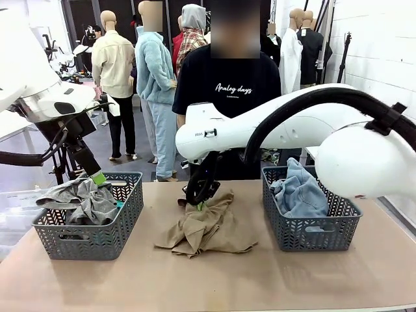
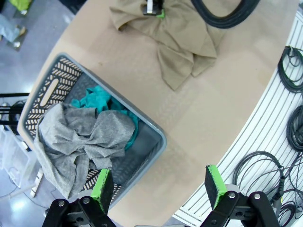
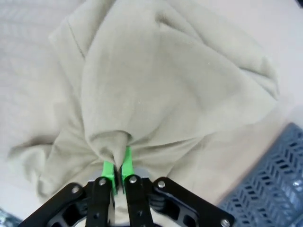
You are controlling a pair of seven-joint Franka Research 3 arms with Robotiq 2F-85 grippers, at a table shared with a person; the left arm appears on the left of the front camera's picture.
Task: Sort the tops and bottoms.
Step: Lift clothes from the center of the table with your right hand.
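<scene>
A khaki tan top lies crumpled in the middle of the table. My right gripper reaches across to its far edge. In the right wrist view this gripper is shut on a pinched fold of the khaki top. A grey top and a teal green top lie in the left basket. My left gripper hovers over that basket, and the left wrist view shows the gripper open and holding nothing. The light blue denim bottoms fill the right basket.
A person in a black T-shirt stands at the far side of the table. The right arm's black cable arches over the table's middle. Bare tabletop runs along the near edge. Cables lie on a white slatted surface beside the table.
</scene>
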